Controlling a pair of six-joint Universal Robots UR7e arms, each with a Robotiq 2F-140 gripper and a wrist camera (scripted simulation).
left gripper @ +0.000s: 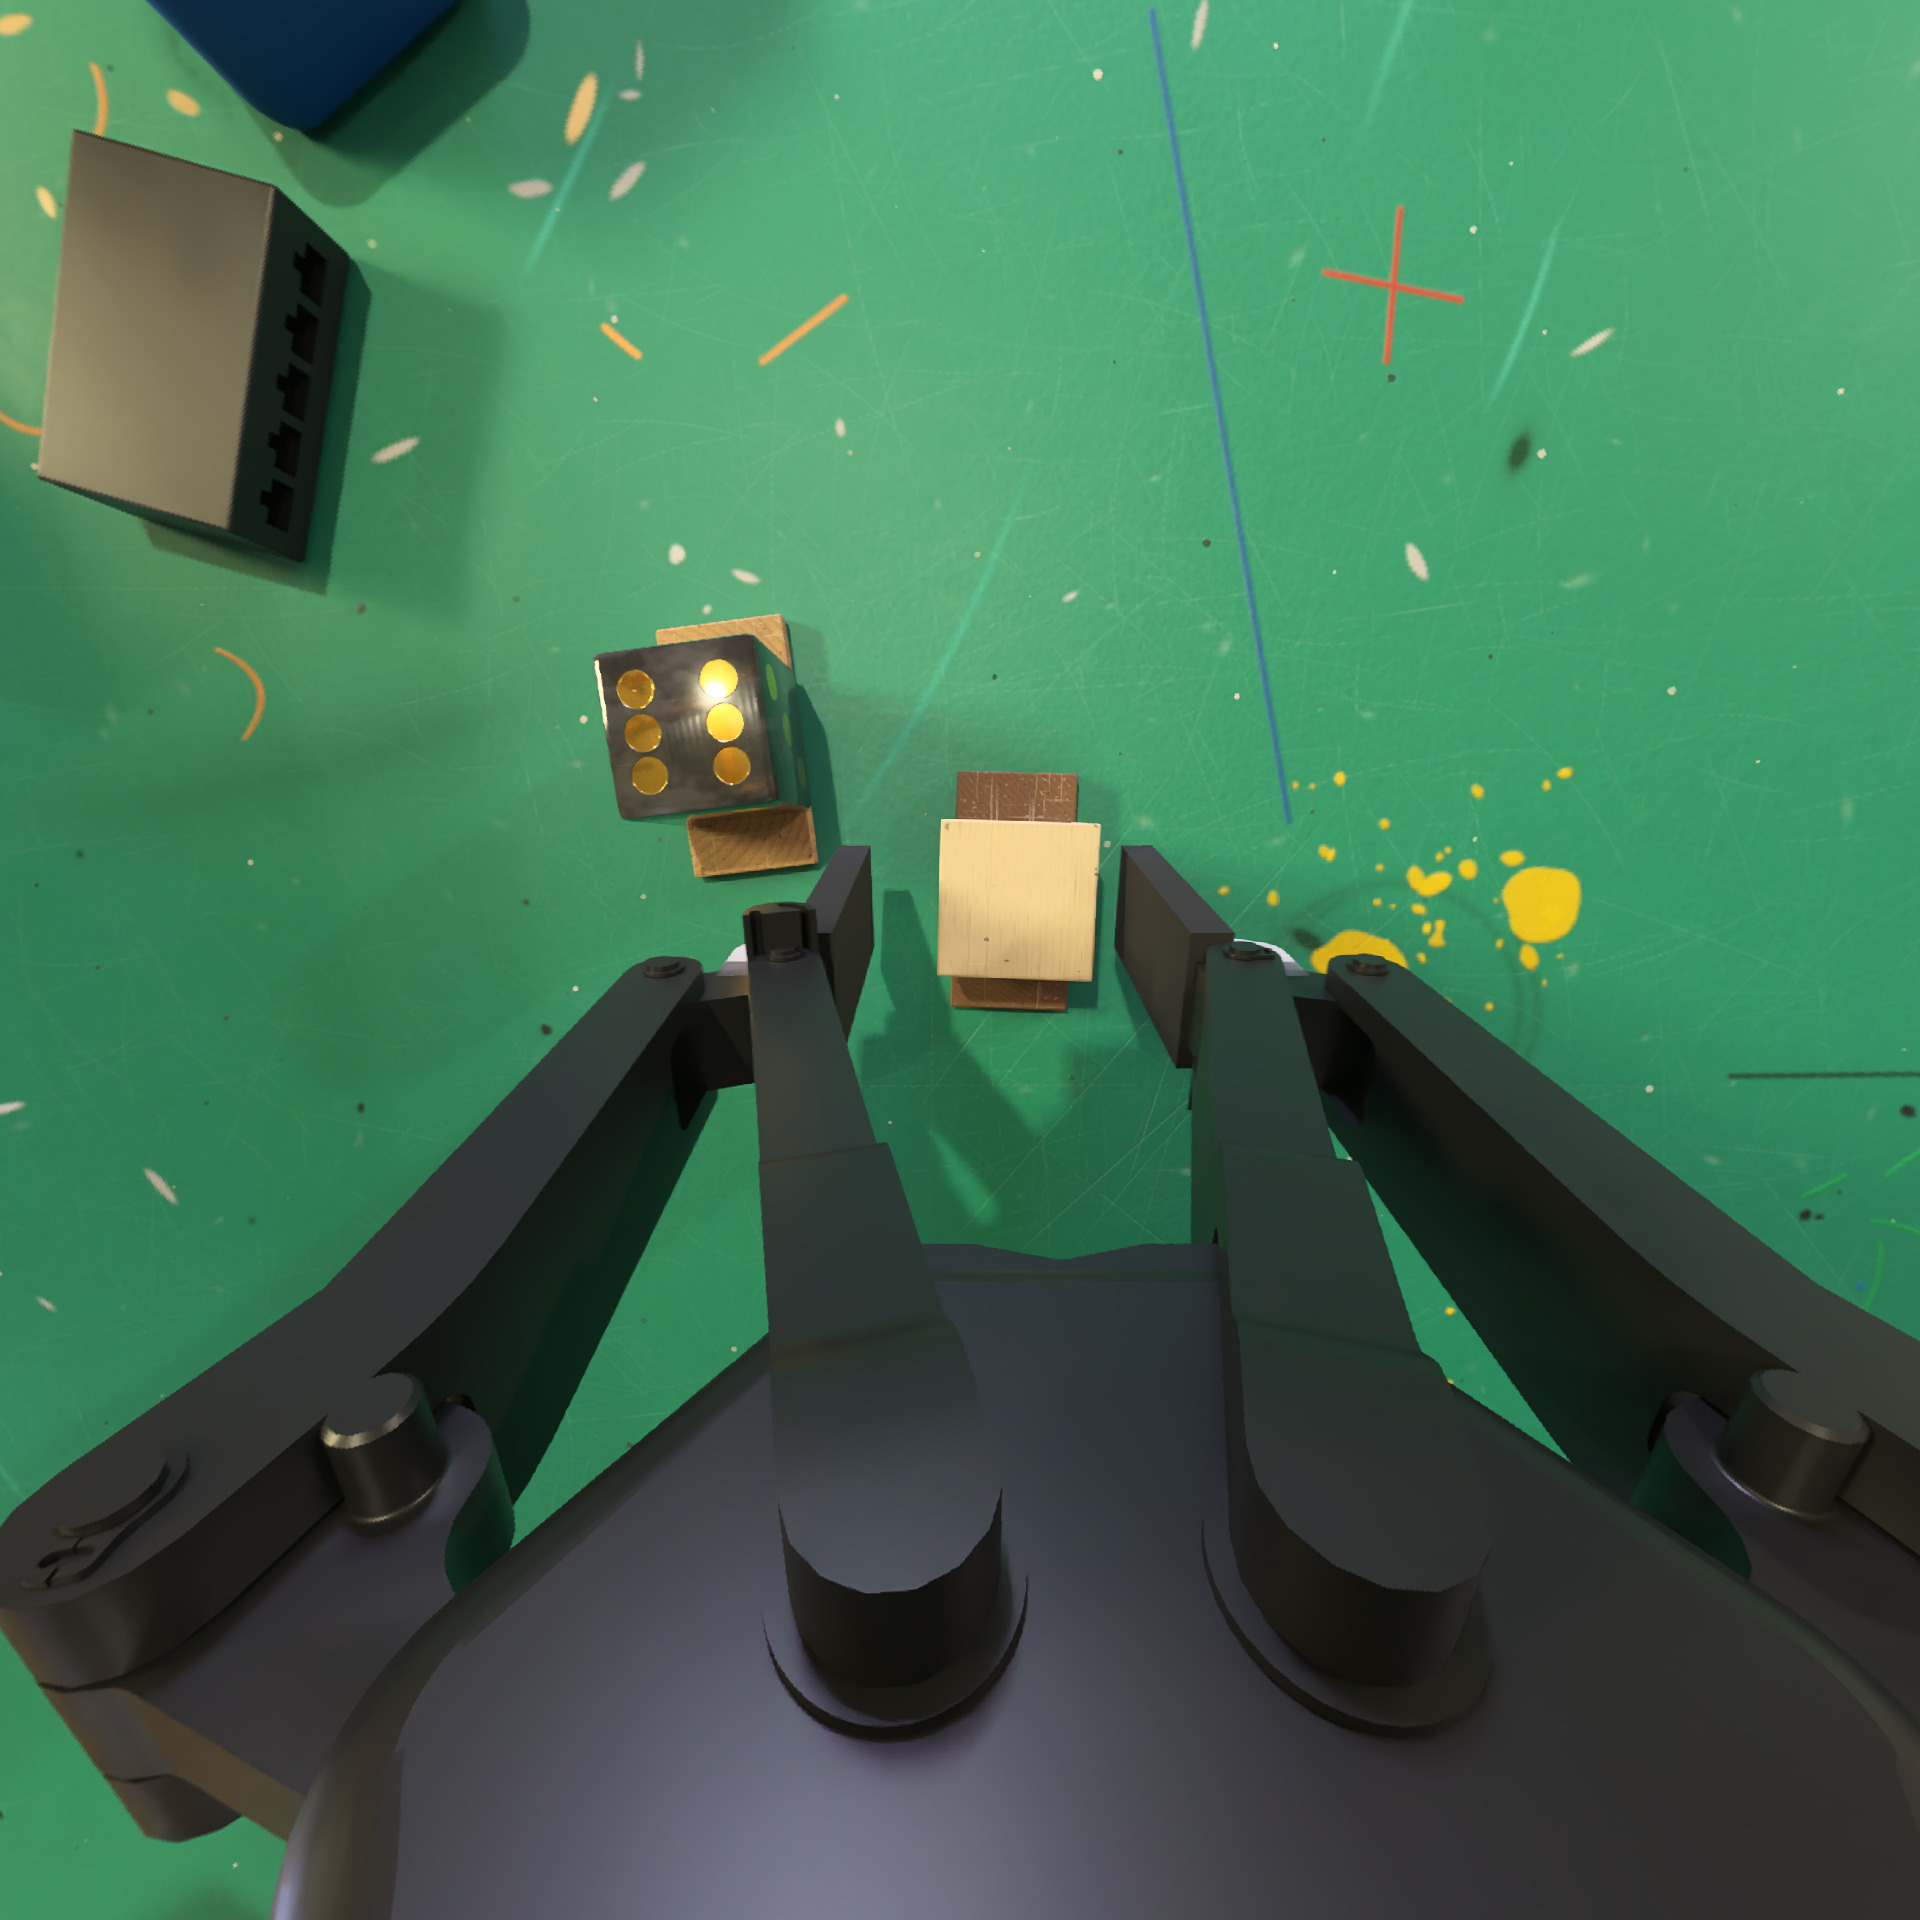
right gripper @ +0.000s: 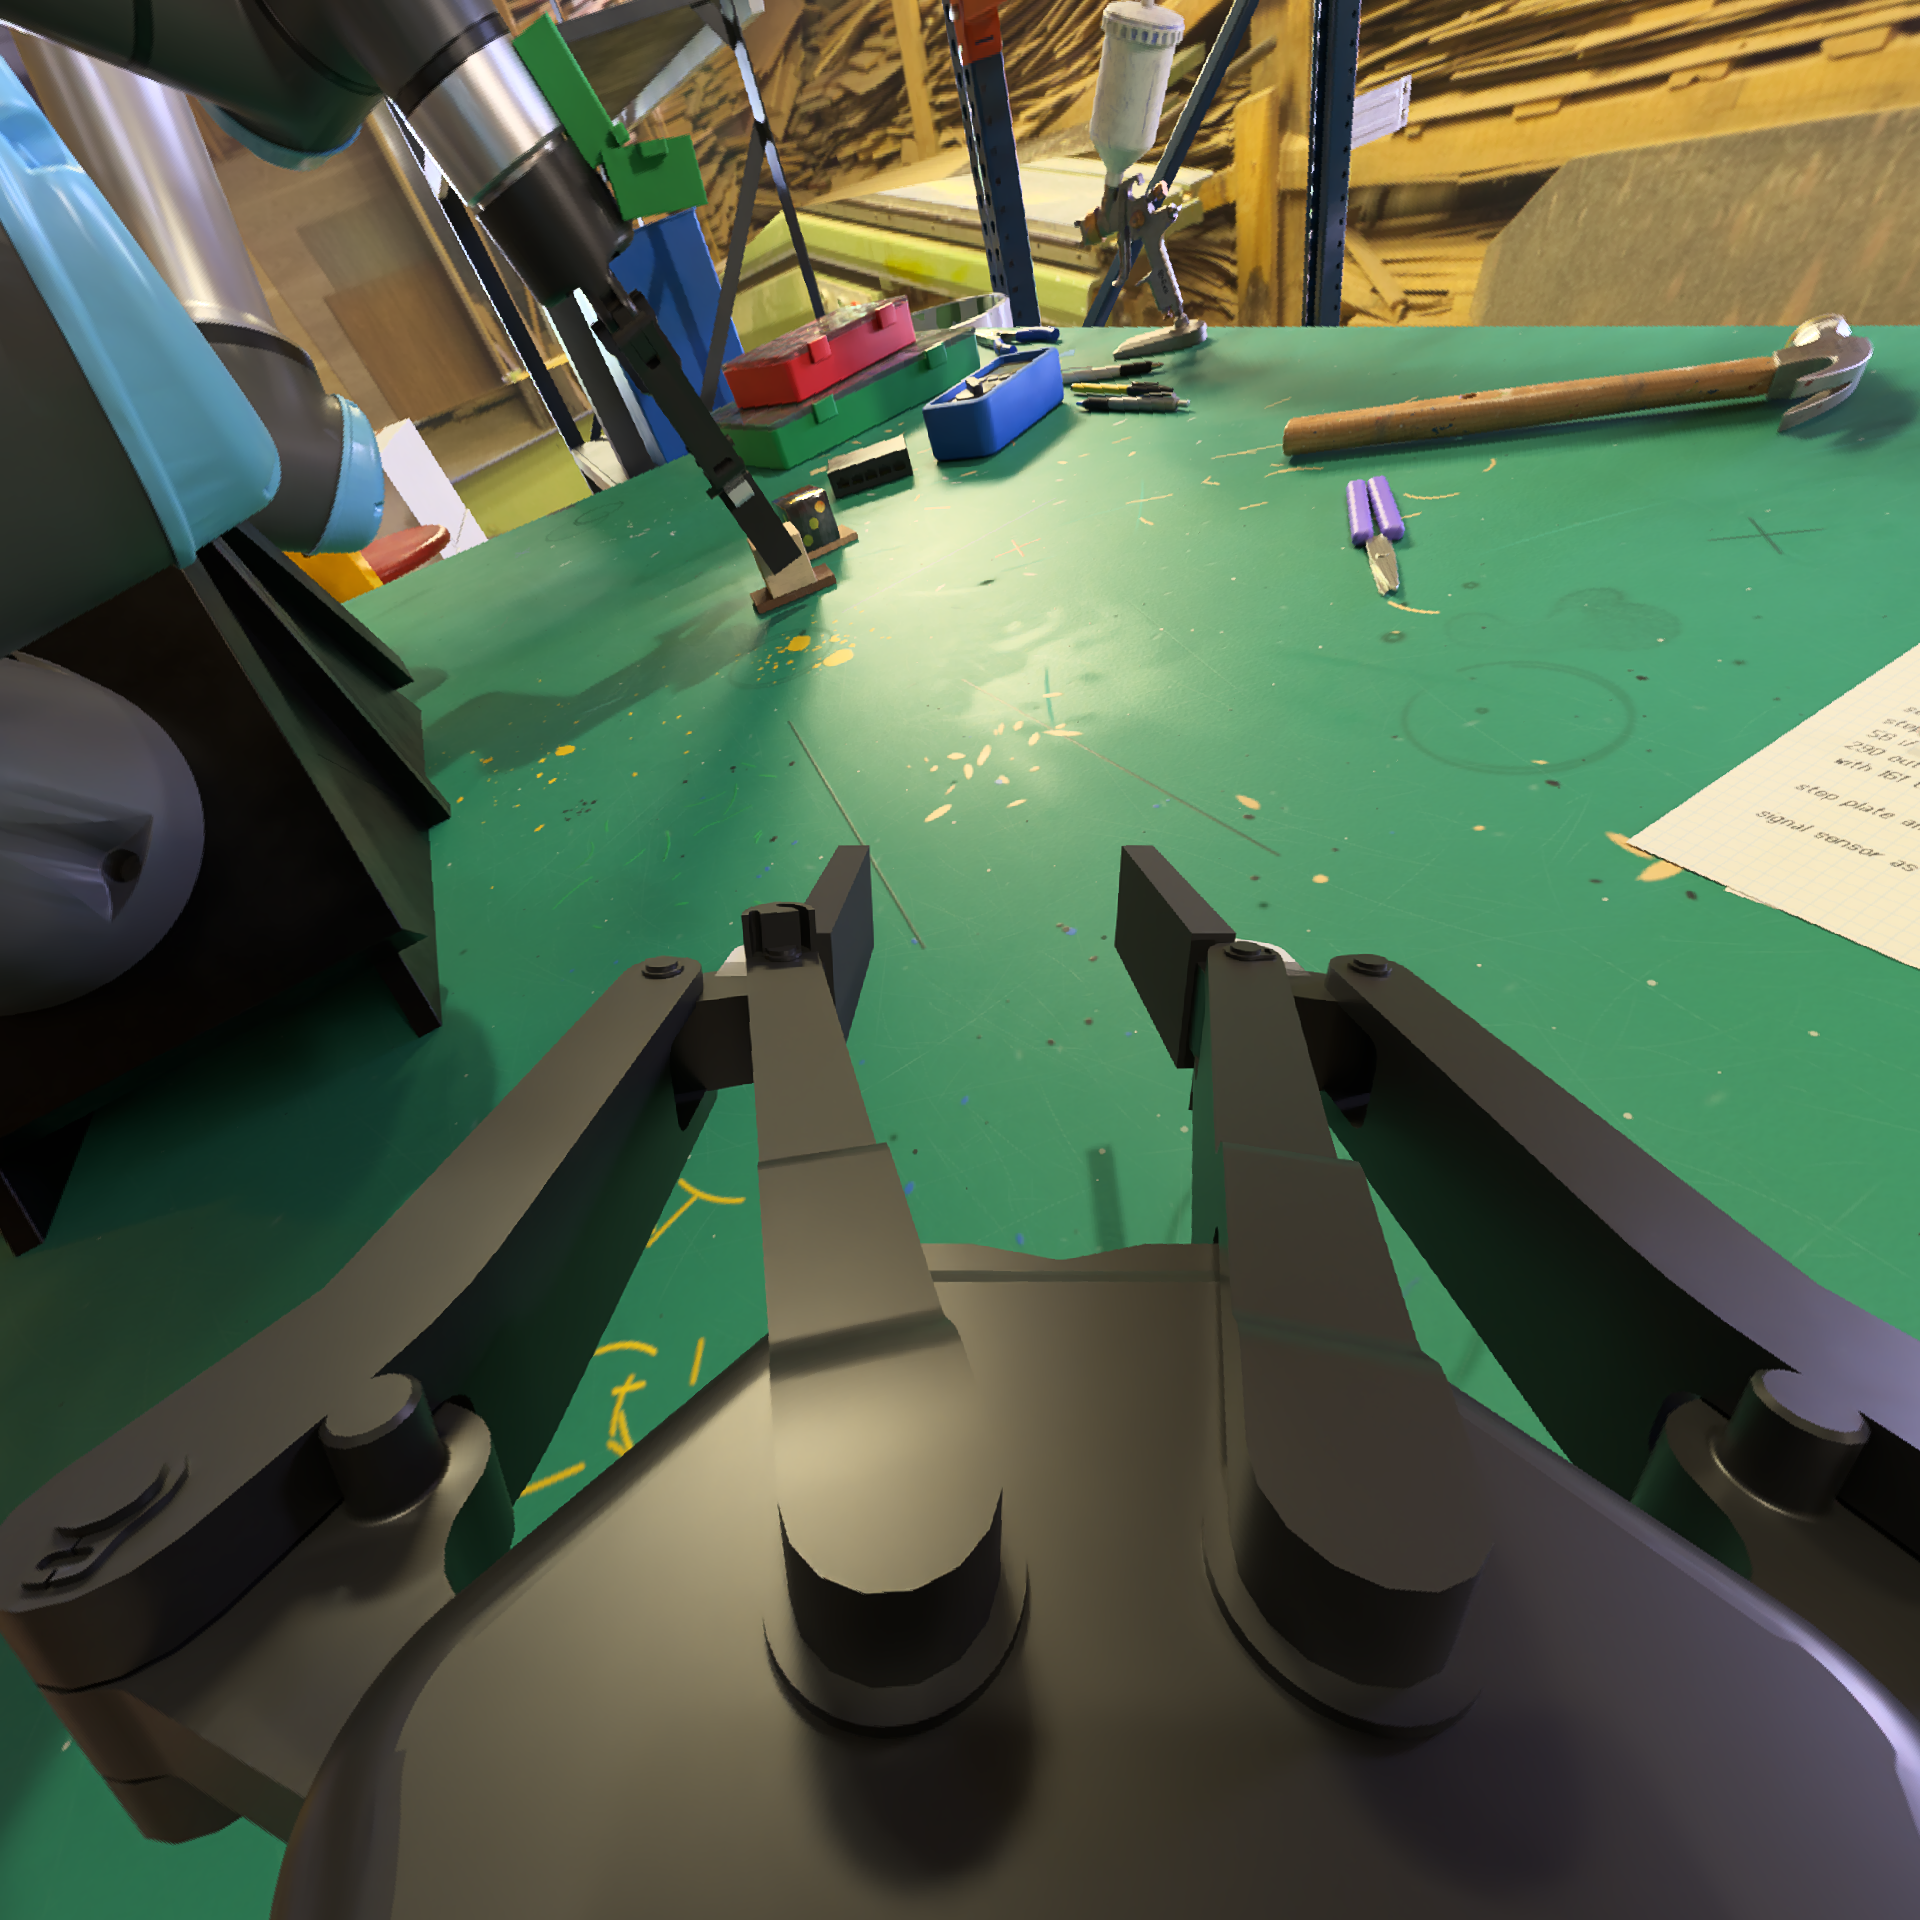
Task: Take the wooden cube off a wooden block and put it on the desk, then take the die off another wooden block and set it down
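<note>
In the left wrist view a pale wooden cube [left gripper: 1017,900] sits on a dark brown wooden block [left gripper: 1016,795]. My left gripper [left gripper: 994,914] is open, with one finger on each side of the cube and a gap on both sides. To the left a black die with gold dots [left gripper: 686,727] sits on a lighter wooden block [left gripper: 750,842]. In the right wrist view my right gripper [right gripper: 994,914] is open and empty above the green desk [right gripper: 1143,644]. Far off, the left arm's fingers [right gripper: 769,540] stand around the cube [right gripper: 792,569], with the die [right gripper: 812,516] behind.
A black box with ports [left gripper: 187,343] and a blue case [left gripper: 301,52] lie beyond the die. The right wrist view shows a hammer [right gripper: 1558,400], purple-handled pliers [right gripper: 1377,530], a sheet of paper [right gripper: 1808,800], red and green cases [right gripper: 831,384], pens [right gripper: 1127,390] and the arm's base [right gripper: 156,779].
</note>
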